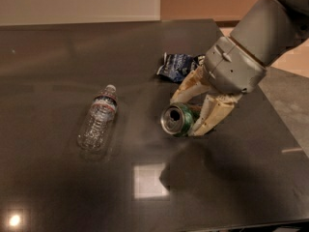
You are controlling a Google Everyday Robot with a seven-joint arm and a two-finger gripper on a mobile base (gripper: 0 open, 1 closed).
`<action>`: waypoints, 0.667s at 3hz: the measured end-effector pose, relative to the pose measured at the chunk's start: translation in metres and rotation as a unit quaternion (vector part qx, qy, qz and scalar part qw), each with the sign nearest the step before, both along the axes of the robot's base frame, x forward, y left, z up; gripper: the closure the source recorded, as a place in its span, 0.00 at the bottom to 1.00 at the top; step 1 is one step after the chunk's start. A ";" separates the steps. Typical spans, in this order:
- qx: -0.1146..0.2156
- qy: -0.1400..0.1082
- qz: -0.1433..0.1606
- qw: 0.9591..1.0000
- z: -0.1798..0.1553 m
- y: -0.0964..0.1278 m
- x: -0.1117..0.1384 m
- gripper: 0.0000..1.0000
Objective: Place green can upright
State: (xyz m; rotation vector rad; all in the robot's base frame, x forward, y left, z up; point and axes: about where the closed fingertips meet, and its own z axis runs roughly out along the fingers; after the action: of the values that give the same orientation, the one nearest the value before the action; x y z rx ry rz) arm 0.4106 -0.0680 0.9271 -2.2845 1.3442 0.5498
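Your gripper (187, 116) sits right of the table's middle, reaching in from the upper right on the grey arm (258, 30). Its two pale fingers (186, 88) are clamped on the green can (175, 120), one finger on the far side of the can's body and the other on the near right side, so the can lies directly between them at their tips. The can is not upright. It lies tilted on its side, with its silver top and pull tab facing left and toward the near edge, and its green body running back into the gripper. The can hangs clear above the table (58, 57); a dark shadow lies on the surface near and to the right of it.

Well to the left of the can, a clear plastic water bottle (98, 120) lies on its side, with its cap pointing to the far side. A dark blue snack bag (177, 65) lies on the table just beyond the gripper, on its far side and apart from the can. A bright square reflection (148, 180) shows on the dark tabletop nearer than the can.
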 end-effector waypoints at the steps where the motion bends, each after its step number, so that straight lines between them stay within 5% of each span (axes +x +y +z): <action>1: 0.095 0.059 -0.063 0.992 0.011 0.006 0.006 1.00; 2: 0.190 0.118 -0.105 0.969 0.014 0.013 0.007 1.00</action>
State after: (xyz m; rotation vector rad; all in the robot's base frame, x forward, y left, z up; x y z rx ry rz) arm 0.4177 -0.0551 0.9406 -1.7880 1.4222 0.9392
